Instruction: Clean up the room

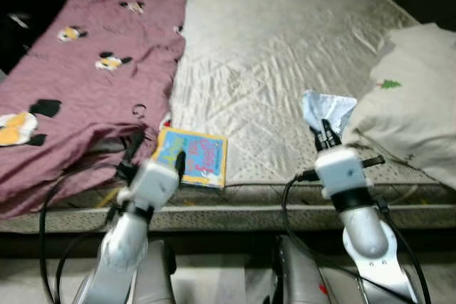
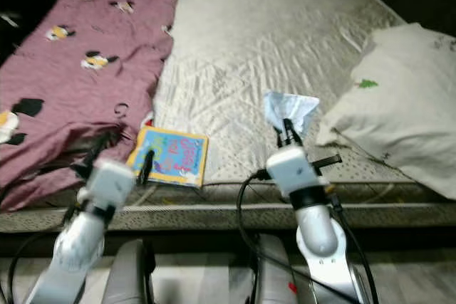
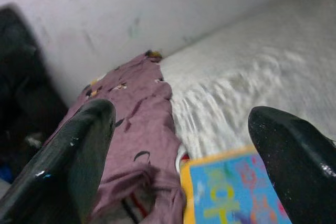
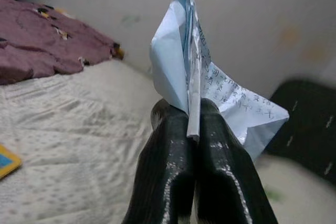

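right gripper (image 4: 193,129) pinching a light, crumply paper wrapper (image 4: 210,85) at its edge; easily torn, likely slippery; left gripper (image 3: 184,145) spread above the stiff book (image 1: 192,156)

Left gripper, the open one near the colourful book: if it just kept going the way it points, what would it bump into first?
Probably the far wall: the left gripper points almost level across the mattress, and the book lies below its path; depth is uncertain.

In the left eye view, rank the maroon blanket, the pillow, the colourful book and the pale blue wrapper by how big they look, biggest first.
1. Maroon blanket, by far the largest.
2. Pillow, cut off by the frame edge.
3. Colourful book.
4. Pale blue wrapper, pinched in the right gripper; it looks slightly smaller than the book, though it is crumpled, so that is unsure.
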Controlling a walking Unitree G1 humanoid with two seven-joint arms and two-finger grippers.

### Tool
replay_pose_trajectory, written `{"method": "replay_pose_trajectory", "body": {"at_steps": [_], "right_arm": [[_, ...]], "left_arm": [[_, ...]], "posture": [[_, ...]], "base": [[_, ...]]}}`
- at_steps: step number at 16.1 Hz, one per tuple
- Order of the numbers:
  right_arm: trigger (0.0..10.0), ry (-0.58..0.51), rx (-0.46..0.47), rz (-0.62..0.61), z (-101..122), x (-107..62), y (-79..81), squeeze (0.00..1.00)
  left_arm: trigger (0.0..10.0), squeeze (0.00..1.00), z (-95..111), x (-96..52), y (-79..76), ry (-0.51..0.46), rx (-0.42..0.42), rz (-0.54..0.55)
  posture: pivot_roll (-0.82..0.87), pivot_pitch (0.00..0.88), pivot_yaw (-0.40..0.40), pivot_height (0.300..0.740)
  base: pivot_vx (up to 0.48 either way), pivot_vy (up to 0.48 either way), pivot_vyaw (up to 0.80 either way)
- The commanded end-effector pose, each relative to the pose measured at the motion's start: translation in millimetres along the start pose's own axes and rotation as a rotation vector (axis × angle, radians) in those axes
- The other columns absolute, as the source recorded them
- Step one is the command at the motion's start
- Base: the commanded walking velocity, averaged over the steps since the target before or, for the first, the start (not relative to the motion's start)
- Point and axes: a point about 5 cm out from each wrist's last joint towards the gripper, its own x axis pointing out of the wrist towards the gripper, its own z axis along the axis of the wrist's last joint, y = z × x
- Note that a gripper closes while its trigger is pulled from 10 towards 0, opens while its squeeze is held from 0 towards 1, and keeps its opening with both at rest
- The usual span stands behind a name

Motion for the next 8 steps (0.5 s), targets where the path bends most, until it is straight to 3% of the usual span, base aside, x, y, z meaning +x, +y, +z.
{"method": "replay_pose_trajectory", "body": {"at_steps": [1, 2, 3, 6, 8], "right_arm": [[1.0, 0.097, 0.093, 0.008, -9.9, -2.0, 5.3, 0.00], [6.3, 0.185, 0.183, -0.031, -22.0, 3.3, 8.3, 0.00], [10.0, 0.228, 0.239, -0.052, -27.7, 8.7, 9.7, 0.00], [10.0, 0.244, 0.377, -0.099, -26.4, 38.1, 2.8, 0.00], [10.0, 0.212, 0.402, -0.081, -20.0, 49.4, 3.7, 0.00]], "left_arm": [[10.0, 0.00, -7.1, 4.5, 5.1, 0.060, -0.148, 0.017], [10.0, 0.00, -8.2, 11.6, 5.7, 0.079, -0.286, 0.029], [10.0, 0.00, -6.1, 16.4, 4.5, 0.061, -0.328, 0.013], [10.0, 0.00, -2.7, 37.2, 13.6, 0.027, -0.447, 0.026], [10.0, 0.00, -4.8, 52.1, 22.0, 0.012, -0.465, 0.053]], "posture": [[0.04, 0.000, 0.012, 0.547], [0.04, 0.000, 0.011, 0.547], [0.04, 0.000, 0.008, 0.547], [0.02, 0.000, -0.012, 0.547], [0.01, 0.000, -0.005, 0.547]], "base": [[0.000, 0.000, 0.00], [0.000, 0.000, 0.00], [0.000, 0.000, 0.00], [0.000, 0.000, 0.00], [0.000, 0.000, 0.00]]}}
